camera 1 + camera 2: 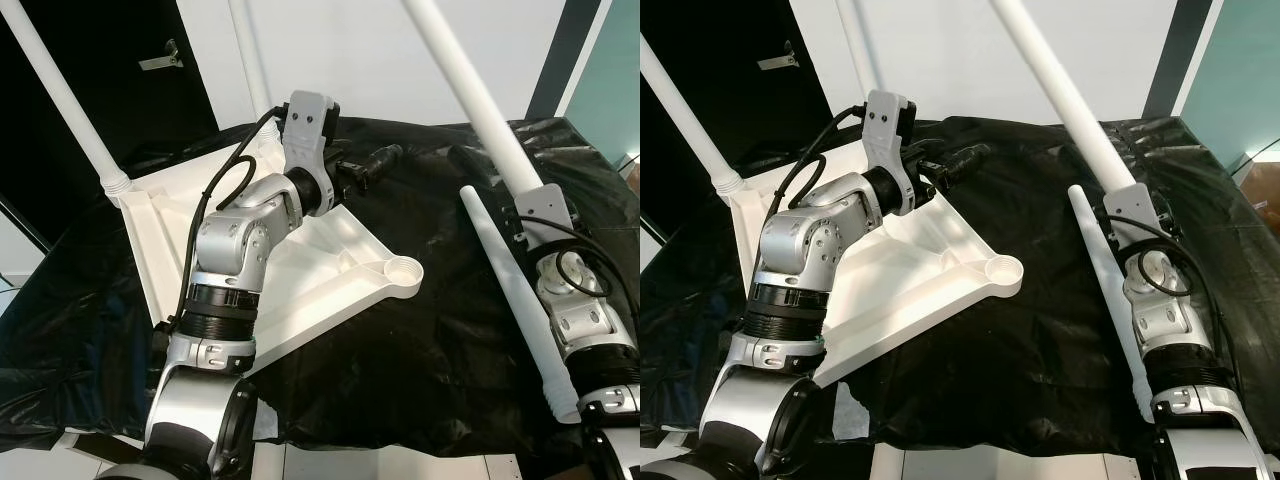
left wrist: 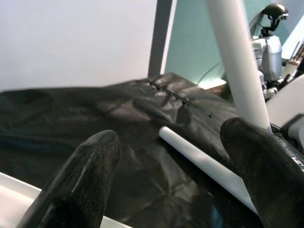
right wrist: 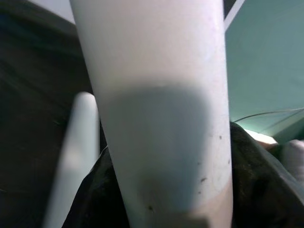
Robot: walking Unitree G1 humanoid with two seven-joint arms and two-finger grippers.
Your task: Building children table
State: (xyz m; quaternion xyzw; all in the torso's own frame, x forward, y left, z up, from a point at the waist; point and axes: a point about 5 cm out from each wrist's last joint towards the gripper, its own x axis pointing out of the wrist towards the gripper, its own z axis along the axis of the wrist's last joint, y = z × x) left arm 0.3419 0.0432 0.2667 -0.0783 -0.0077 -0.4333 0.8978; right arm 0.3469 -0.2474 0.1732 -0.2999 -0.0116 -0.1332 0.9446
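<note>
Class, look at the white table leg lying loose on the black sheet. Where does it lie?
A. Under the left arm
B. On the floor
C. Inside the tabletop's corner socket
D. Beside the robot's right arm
D: the loose leg lies flat on the black sheet alongside the right arm.

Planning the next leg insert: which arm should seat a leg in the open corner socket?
Right, probably. The right gripper already holds a white leg raised over the black sheet. The left gripper is open, with nothing between its fingers, beyond the white tabletop, whose open socket faces the right arm.
</note>
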